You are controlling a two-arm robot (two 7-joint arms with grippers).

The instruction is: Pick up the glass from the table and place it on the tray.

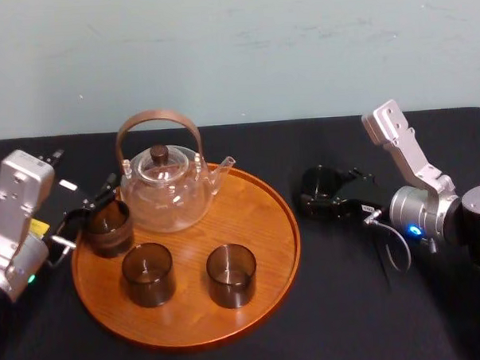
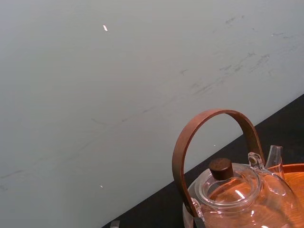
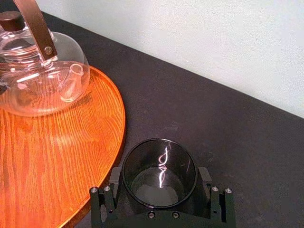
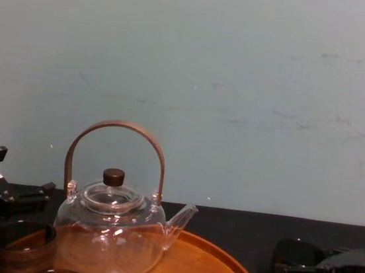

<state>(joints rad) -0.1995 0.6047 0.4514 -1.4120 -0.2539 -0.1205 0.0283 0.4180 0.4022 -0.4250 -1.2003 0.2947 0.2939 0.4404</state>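
Dark glass (image 3: 156,187) sits right between the right gripper (image 3: 159,171) jaws, which are open around it, so I read it as not yet grasped. The glass is on or just over the black table (image 1: 373,302), just beside the right rim of the tray (image 3: 57,156), and it isn't on the wood yet. Can't tell if it's off the cloth; from the chest view it looks low, at table level.

Three more glasses on the tray: front-left glass (image 1: 148,273), front-right glass (image 1: 230,274), left-edge glass (image 1: 108,227). The teapot (image 1: 165,187) is at the back with its spout pointing right. The left gripper (image 1: 86,222) is at the tray's left edge by the left-edge glass; it's released.

Step, as I judge it: the grasp comes next, then the lift and carry. Next move: close the jaws on the glass, raise it enough to clear the low rim, carry it left over the bare wood on the tray's right side, stay off the spout and the front-right glass, set it down upright, then release.
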